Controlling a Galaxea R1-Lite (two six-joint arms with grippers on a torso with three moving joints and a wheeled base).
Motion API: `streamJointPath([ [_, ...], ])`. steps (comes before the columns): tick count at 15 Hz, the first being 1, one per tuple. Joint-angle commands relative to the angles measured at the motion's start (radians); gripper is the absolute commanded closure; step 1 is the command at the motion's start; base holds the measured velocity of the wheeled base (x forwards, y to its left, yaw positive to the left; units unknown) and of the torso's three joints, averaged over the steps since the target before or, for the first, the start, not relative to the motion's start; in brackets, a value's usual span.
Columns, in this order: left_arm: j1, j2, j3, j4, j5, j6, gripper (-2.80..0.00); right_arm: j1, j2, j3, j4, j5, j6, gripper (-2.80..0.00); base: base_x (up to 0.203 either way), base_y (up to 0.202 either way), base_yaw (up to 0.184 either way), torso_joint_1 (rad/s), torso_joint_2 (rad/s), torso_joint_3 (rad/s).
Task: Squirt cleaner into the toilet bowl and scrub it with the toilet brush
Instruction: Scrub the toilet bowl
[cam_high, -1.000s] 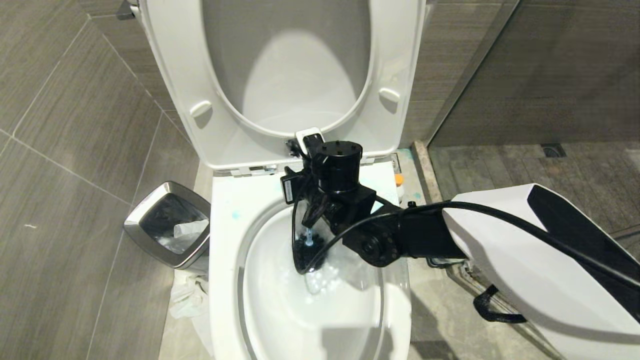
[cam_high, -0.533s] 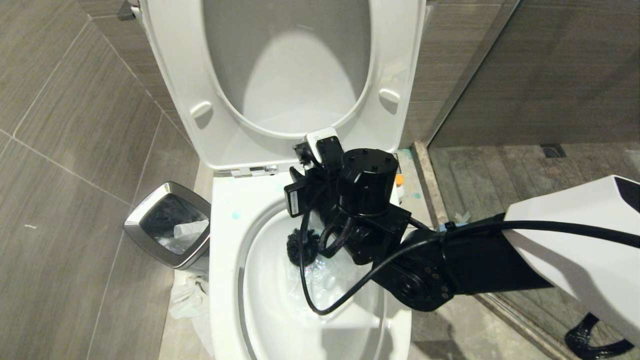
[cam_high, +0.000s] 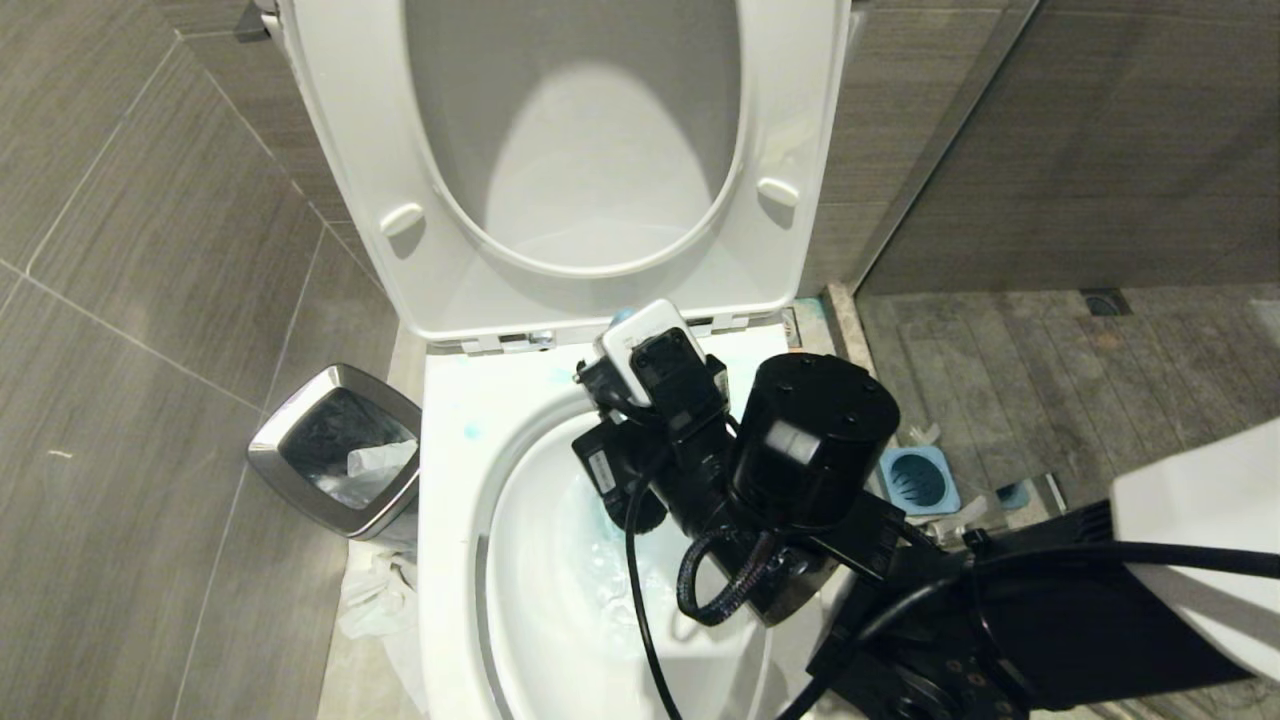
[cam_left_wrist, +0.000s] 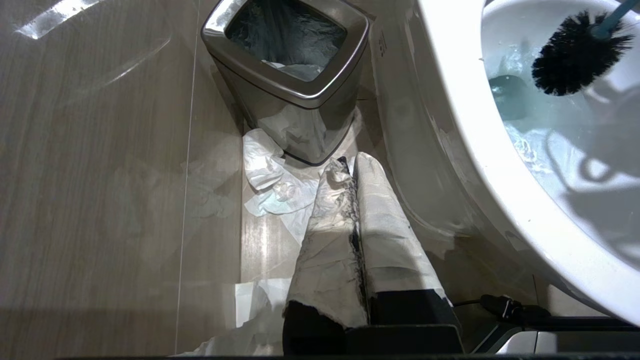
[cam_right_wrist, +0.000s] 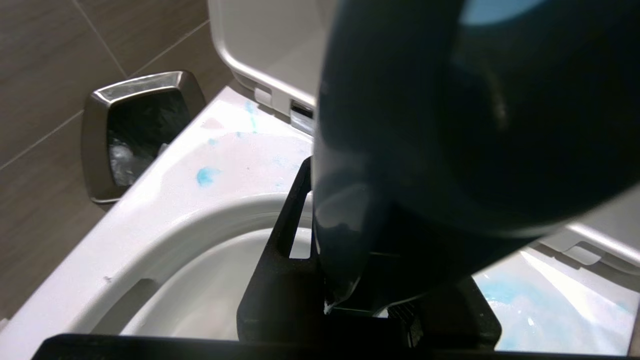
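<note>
While held by its dark teal handle in the right gripper — fingers clamped on it — toilet brush hangs inside the toilet bowl, black bristle head just above the tinted water, around the bowl's middle, toward the back; pale blue cleaner dabbed on the flat rim and streaked down the basin; seat and lid raised upright behind; steel waste bin just beside the bowl, crumpled white paper at its foot; left gripper parked low beside the bowl, fingers pressed together, paper-wrapped.
</note>
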Motion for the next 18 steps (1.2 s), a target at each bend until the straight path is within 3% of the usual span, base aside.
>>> streamJointPath([
  [1, -0.001, 0.001, 0.001, 0.000, 0.000, 0.000, 0.00, 0.012, -0.048, 0.033, -0.003, -0.003, -0.018, 0.00, 0.000, 0.000, 0.000, 0.000, 0.00, 0.000],
  [5, 0.000, 0.001, 0.000, 0.000, 0.000, 0.000, 0.00, 0.036, -0.065, 0.049, -0.007, -0.070, -0.029, 0.00, 0.000, 0.000, 0.000, 0.000, 0.00, 0.000],
  [8, 0.000, 0.001, -0.001, 0.000, 0.000, 0.000, 0.00, 0.056, -0.079, 0.042, -0.004, -0.164, -0.039, 0.00, 0.000, 0.000, 0.000, 0.000, 0.00, 0.000],
  [12, 0.000, 0.001, 0.000, 0.000, 0.000, 0.000, 0.00, 0.056, -0.074, -0.032, -0.001, -0.169, -0.031, 0.00, 0.000, 0.000, 0.000, 0.000, 0.00, 0.000],
  [15, 0.000, 0.001, 0.001, 0.000, 0.000, 0.000, 0.00, 0.077, -0.074, -0.031, -0.001, -0.166, 0.027, 0.00, 0.000, 0.000, 0.000, 0.000, 0.00, 0.000],
  [18, 0.000, 0.001, 0.001, 0.000, 0.000, 0.000, 0.00, 0.079, -0.083, -0.028, 0.005, -0.167, 0.030, 0.00, 0.000, 0.000, 0.000, 0.000, 0.00, 0.000],
])
